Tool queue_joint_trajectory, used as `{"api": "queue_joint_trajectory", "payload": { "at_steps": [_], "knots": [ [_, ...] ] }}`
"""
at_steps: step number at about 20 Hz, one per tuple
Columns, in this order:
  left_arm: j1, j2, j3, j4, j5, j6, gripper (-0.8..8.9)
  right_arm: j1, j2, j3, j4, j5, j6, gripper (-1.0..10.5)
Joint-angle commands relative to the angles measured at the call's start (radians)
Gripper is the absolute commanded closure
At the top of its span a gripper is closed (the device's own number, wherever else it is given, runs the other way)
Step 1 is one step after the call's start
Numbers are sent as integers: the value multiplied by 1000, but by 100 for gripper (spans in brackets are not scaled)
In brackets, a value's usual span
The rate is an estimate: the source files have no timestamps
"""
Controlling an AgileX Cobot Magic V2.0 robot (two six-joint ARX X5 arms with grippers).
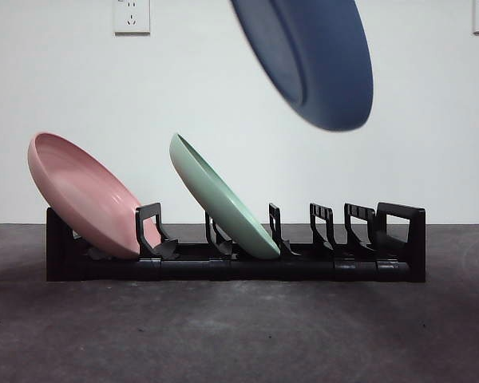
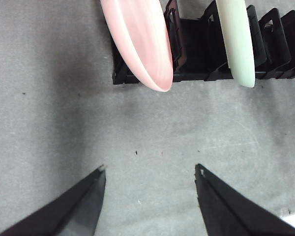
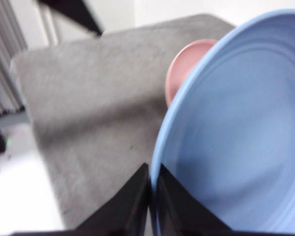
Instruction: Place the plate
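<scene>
A blue plate (image 1: 315,60) hangs tilted in the air above the right half of the black dish rack (image 1: 235,259). My right gripper (image 3: 152,196) is shut on the blue plate's (image 3: 236,132) rim. A pink plate (image 1: 84,195) leans in the rack's left slot and a green plate (image 1: 219,199) leans in a middle slot. My left gripper (image 2: 150,179) is open and empty above the grey table, in front of the rack (image 2: 196,49), with the pink plate (image 2: 140,42) and green plate (image 2: 236,39) beyond it.
Several upright dividers (image 1: 359,227) at the rack's right end hold no plate. The grey table (image 1: 239,335) runs in front of the rack. A white wall with sockets (image 1: 132,16) stands behind. The table's edge (image 3: 39,162) shows in the right wrist view.
</scene>
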Motion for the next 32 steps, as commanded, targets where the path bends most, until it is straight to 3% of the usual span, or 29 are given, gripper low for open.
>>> {"api": "queue_joint_trajectory", "payload": {
  "at_steps": [1, 6, 15, 25, 32],
  "knots": [
    [-3, 7, 24, 5, 5, 3, 533, 93, 16, -3, 17, 62, -75, 933],
    [-3, 7, 24, 6, 4, 3, 533, 198, 92, -5, -127, 77, -142, 933],
    [-3, 7, 24, 6, 4, 8, 533, 208, 359, -4, -198, 33, -264, 933],
    [-3, 7, 24, 6, 4, 8, 533, 109, 578, -3, -104, 32, -339, 933],
    [-3, 7, 24, 5, 4, 8, 533, 58, 660, -3, -100, -14, -337, 925]
  ]
}}
